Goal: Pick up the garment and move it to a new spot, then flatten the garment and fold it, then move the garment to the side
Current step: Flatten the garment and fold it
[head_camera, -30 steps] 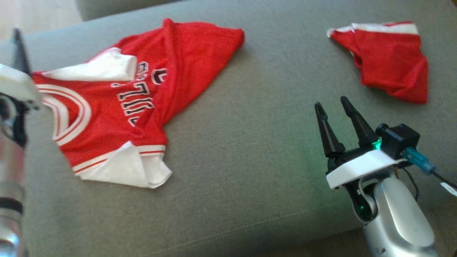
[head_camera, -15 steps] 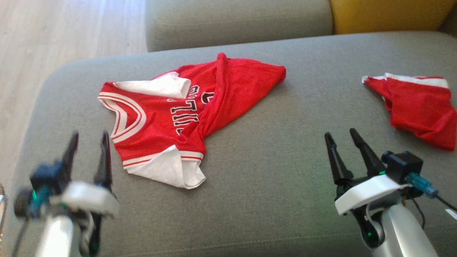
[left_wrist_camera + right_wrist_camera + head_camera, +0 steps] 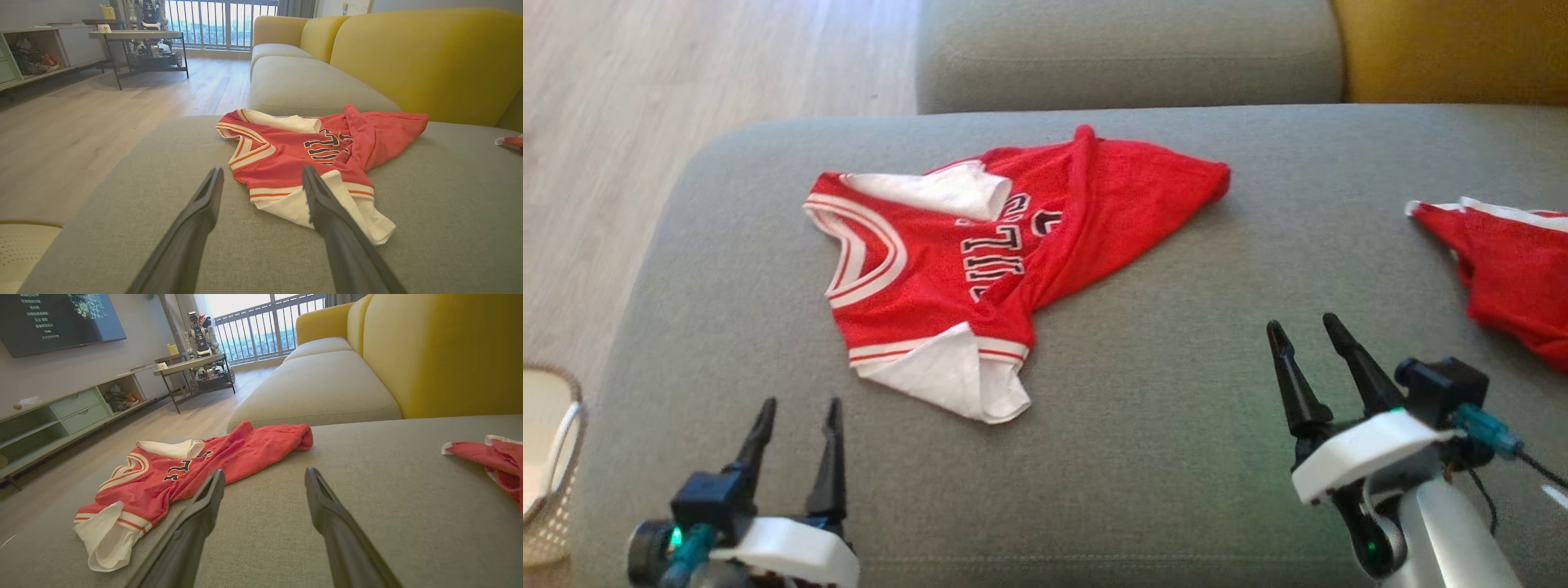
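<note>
A red jersey (image 3: 1045, 237) with white trim and black lettering lies crumpled on the grey sofa cushion (image 3: 1160, 457), its white lining folded out at the collar and the near hem. The jersey (image 3: 310, 151) lies just beyond my left fingers, and the jersey (image 3: 184, 473) spreads to the left of my right fingers. My left gripper (image 3: 800, 406) hovers open near the cushion's front left, short of the jersey. My right gripper (image 3: 1303, 327) stands open at the front right, with bare cushion between its fingers.
A second red garment (image 3: 1511, 278) with a white band lies at the cushion's right edge. A pale woven basket (image 3: 551, 465) stands on the wooden floor (image 3: 645, 106) at the lower left. A further grey seat (image 3: 1127, 57) and the yellow backrest (image 3: 1454, 49) lie behind.
The head camera has shifted, so the whole scene sits differently in the picture. My left gripper has dropped from the left edge to the lower left, fingers still apart. The jersey lies as before.
</note>
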Robot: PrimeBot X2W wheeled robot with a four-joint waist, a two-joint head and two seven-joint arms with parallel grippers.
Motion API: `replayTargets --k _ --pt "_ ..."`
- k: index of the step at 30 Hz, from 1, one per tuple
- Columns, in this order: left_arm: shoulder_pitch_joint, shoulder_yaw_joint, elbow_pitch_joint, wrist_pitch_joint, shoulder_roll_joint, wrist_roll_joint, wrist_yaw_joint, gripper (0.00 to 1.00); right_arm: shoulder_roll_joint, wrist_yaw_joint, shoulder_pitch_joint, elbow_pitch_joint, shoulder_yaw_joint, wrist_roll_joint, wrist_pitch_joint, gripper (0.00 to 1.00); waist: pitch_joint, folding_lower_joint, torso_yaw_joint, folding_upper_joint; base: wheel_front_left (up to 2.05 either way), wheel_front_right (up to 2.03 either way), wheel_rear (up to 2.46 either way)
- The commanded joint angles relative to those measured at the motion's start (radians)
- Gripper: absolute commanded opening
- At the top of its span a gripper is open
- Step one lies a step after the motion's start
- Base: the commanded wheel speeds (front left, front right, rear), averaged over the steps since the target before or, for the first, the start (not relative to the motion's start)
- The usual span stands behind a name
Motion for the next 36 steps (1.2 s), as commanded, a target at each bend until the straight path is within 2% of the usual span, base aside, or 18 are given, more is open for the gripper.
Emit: replayTargets --k 1,8,12,16,20,26,29,36 --pt "-0.056 0.021 -0.036 -0.012 -0.005 0.01 -0.009 1.0 0.002 0.0 -0.083 -0.033 0.025 -0.015 0.014 1.0 0.03 0.0001 0.038 0.0 0.0 0.0 0.0" --pt "-0.1 -0.026 -0.033 -0.012 -0.036 0.035 -0.037 1.0 0.002 0.0 -0.249 0.036 0.025 -0.085 0.094 1.0 0.098 0.0001 0.14 0.0 0.0 0.0 0.0" --pt "-0.121 -0.067 -0.024 -0.012 -0.052 0.044 -0.056 1.0 0.002 0.0 -0.391 0.148 -0.008 -0.12 0.143 1.0 0.136 0.0001 0.211 0.0 0.0 0.0 0.0" --pt "-0.137 -0.1 -0.011 -0.012 -0.062 0.046 -0.068 1.0 0.002 0.0 -0.53 0.301 -0.053 -0.206 0.176 1.0 0.166 0.0001 0.28 0.0 0.0 0.0 0.0" --pt "-0.152 -0.124 0.003 -0.012 -0.067 0.046 -0.072 1.0 -0.003 0.0 -0.651 0.448 -0.15 -0.325 0.187 1.0 0.197 0.0001 0.344 0.0 0.0 0.0 0.0" --pt "-0.163 -0.162 0.01 -0.012 -0.072 0.028 -0.072 1.0 -0.05 0.0 -0.784 0.598 -0.332 -0.493 0.212 1.0 0.252 0.0001 0.437 0.0 0.0 0.0 0.0" --pt "-0.16 -0.175 -0.005 -0.012 -0.073 0.017 -0.055 1.0 -0.061 0.0 -0.855 0.66 -0.402 -0.606 0.246 1.0 0.3 0.0001 0.456 0.0 0.0 0.0 0.0" --pt "-0.162 -0.202 -0.035 -0.012 -0.073 -0.031 -0.016 1.0 -0.071 0.0 -0.933 0.697 -0.532 -0.769 0.288 1.0 0.354 0.0001 0.474 0.0 0.0 0.0 0.0"
